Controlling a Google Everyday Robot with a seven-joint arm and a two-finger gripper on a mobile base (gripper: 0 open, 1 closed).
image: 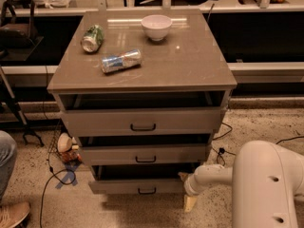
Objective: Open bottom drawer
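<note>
At the near foot of the cabinet [190, 65] we see the bottom drawer [118, 186], standing a little out, below the middle drawer [109, 155]. The gripper [186, 189] is at the right end of its front, touching or just beside. It is open and grasps nothing.

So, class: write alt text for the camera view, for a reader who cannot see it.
A robot's gripper is at the right end of the bottom drawer, which stands slightly open in a cabinet. The middle drawer and top drawer are ajar; a green can, a blue can and a bowl sit on top.
</note>
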